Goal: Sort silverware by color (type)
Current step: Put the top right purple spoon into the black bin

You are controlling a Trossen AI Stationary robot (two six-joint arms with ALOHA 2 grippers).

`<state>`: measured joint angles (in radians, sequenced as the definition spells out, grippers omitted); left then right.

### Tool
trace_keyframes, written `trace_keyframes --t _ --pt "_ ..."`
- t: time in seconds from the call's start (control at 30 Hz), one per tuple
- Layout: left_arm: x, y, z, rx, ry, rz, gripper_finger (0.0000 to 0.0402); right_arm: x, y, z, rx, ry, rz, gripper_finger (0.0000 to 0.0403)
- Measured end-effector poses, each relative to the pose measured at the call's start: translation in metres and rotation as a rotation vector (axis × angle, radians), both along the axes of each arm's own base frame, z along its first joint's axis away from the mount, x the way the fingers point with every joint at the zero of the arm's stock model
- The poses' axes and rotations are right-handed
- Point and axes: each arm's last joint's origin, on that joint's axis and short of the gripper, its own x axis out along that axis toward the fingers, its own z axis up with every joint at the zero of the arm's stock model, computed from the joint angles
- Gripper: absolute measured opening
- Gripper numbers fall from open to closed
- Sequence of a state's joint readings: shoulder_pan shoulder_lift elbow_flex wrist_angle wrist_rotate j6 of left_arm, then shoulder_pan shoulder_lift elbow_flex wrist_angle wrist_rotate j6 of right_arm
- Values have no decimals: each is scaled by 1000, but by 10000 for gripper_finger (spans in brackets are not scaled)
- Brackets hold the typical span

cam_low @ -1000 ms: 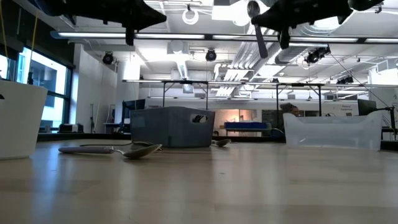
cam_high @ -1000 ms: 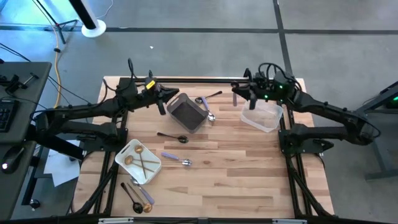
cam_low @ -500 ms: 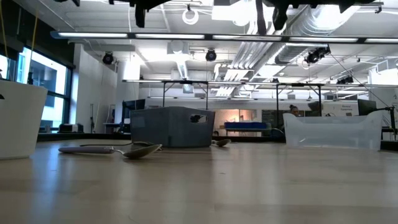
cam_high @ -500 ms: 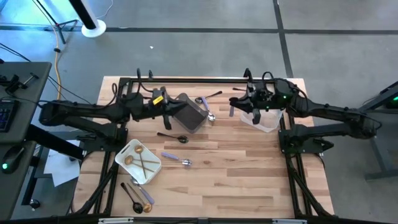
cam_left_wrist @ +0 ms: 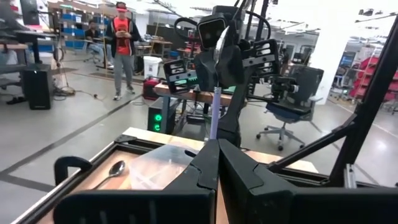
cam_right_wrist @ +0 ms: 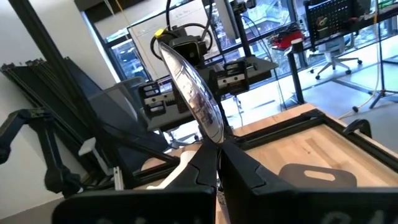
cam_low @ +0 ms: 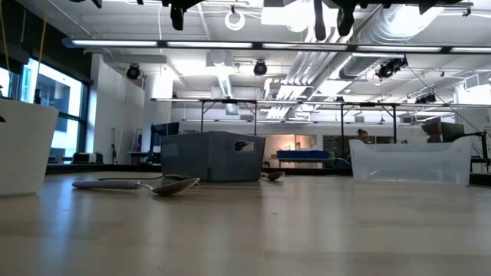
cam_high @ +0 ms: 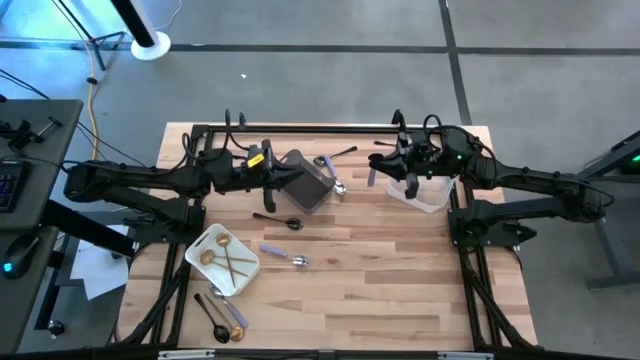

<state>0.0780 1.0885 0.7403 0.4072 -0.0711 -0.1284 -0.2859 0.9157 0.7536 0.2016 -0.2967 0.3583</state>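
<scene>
Silverware is slim and small, spread over the wooden table. Nearest edge: black and gold spoons lying loose; next, gold pieces in the white tray. A lilac-handled spoon lies beside the tray, w/ a black spoon just beyond. Farther back, a grey bin w/ shiny spoons beside it, and a clear tub.

Right gripper is raised near the tub, fingers clamped on a lilac-handled silver spoon; only its wrist cam shows the shiny bowl close up. Left gripper hovers at the bin, fingers together, nothing held, per its wrist cam. Low cam shows the bin and tub side-on.
</scene>
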Motion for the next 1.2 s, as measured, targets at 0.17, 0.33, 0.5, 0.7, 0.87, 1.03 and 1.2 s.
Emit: trace_keyframes --t 0.17,0.33,0.5,0.7,0.87,1.03,1.2 --pt "0 0 0 2 0 1 0 0 0 0 -45 0 2 0" --pt "0 0 0 2 0 1 0 0 0 0 -45 0 2 0" --pt "0 0 0 2 0 3 0 0 0 0 -48 0 4 0" --pt "0 0 0 2 -1 4 0 0 0 0 -69 0 6 0" --pt "0 0 0 2 -2 4 0 0 0 0 -72 0 5 0" --pt "0 0 0 1 -1 4 0 0 0 0 -79 0 5 0" --pt "0 0 0 1 -1 4 0 0 0 0 -79 0 5 0"
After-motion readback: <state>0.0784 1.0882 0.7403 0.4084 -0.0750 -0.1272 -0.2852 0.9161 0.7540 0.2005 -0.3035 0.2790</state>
